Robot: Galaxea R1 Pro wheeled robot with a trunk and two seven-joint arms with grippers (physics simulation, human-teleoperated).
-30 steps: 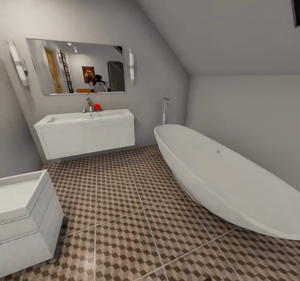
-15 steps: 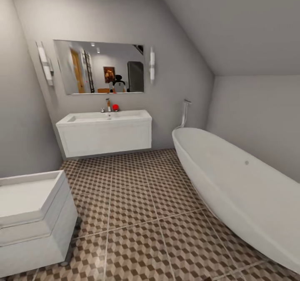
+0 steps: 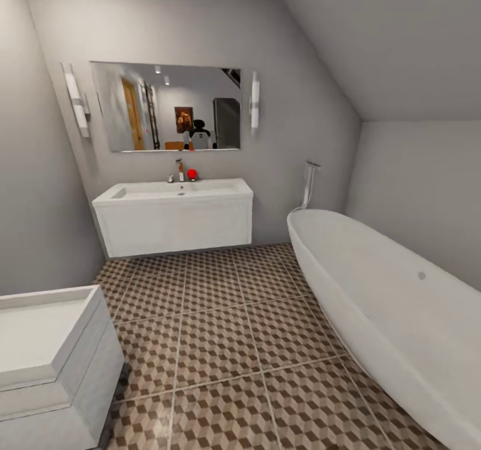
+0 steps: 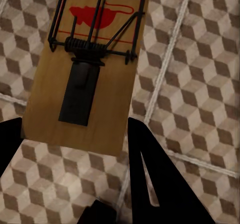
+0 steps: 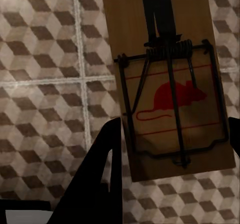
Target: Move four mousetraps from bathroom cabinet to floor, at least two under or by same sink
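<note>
Grey sloped walls, a mirror (image 3: 166, 106), white bathtub (image 3: 394, 316).

Head camera faces the sink (image 3: 175, 216) across the bathroom floor (image 3: 220, 343); both wrist cameras (close up) look down at that tiling.

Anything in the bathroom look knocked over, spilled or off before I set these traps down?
Nothing stands out. The patterned tile floor shows no spills, the white vanity sink and oval white bathtub look intact. Each wrist view shows a wooden mousetrap between pincer fingers, above the tiles.
</note>
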